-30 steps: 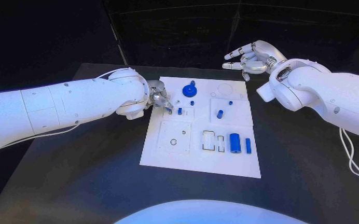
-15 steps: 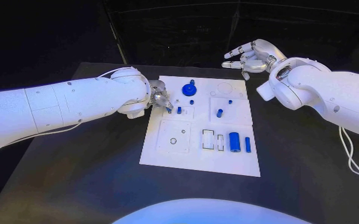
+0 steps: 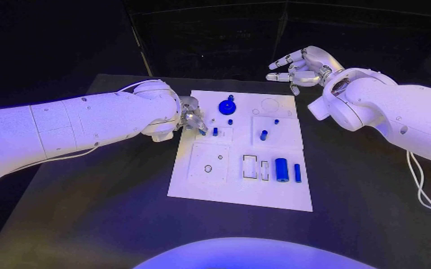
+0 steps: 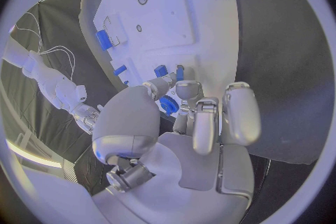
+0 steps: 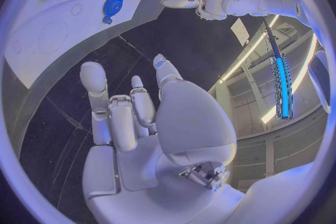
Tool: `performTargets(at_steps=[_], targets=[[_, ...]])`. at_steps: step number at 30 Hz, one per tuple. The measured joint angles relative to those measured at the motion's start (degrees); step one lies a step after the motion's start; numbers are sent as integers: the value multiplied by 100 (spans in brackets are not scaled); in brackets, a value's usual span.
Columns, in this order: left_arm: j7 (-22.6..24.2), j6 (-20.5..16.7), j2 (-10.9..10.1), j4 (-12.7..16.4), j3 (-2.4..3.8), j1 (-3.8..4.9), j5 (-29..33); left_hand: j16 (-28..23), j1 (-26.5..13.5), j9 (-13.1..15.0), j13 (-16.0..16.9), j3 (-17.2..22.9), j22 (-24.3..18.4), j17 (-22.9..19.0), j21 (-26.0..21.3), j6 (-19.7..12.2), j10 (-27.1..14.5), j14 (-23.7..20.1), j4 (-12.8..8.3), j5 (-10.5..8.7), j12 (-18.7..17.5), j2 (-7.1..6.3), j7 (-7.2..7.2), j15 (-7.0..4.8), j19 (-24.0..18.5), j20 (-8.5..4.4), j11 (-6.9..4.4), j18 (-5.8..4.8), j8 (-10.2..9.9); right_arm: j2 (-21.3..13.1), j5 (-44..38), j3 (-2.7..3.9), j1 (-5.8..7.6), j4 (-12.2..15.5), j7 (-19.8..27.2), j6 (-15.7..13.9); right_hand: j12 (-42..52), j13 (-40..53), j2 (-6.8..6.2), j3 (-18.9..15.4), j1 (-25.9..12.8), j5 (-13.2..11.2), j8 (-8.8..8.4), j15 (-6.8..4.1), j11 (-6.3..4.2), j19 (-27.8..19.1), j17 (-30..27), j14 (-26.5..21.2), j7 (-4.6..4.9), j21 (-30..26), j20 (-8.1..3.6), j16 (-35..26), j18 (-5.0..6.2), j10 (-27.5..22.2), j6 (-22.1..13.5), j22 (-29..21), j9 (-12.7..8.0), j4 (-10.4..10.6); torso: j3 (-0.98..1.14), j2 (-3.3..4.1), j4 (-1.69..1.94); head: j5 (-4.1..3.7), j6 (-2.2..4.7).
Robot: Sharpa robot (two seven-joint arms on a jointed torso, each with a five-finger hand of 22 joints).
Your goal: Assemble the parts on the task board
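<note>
Lying mid-table, white task board (image 3: 241, 185), black table (image 3: 108, 219) running bare around every edge. Hovering beyond the board's far right corner, right hand (image 3: 303, 68), fingers loosely half-curled, gripping nothing. Reaching over the board's left edge, left hand (image 3: 191, 117), fingers curled in toward a small blue peg (image 3: 215, 131) (gripping it or merely touching, cannot tell). Sitting at the far end, a round blue knob (image 3: 228, 107); lying near the right edge, a smooth blue cylinder (image 3: 282, 170) beside a thin blue bar (image 3: 297, 173) and rectangular recesses (image 3: 250, 165).
</note>
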Motion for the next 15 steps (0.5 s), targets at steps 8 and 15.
performTargets(at_steps=[8,15], targets=[[-9,63,-4,5,-3,-4,-6,0,0,0,0,0,0,0,0,-1,3,0,-1,-4,0,0,1,0,0,0,-3,0,0,0,0,0,0,0,0,0,0,0,0,0,0,0,0,0,0,0,0,0,0,0,0,0,0,0,0,0,0,0,0,-2,0,1,-3],[-10,88,-5,3,0,-3,-9,0,1,-1,1,0,0,0,0,-1,16,0,-1,8,0,1,2,0,0,0,-15,0,-1,-2,0,0,0,1,0,1,0,0,0,0,0,0,0,0,0,0,0,0,0,0,0,0,-1,0,0,0,0,0,0,-2,0,3,-1]])
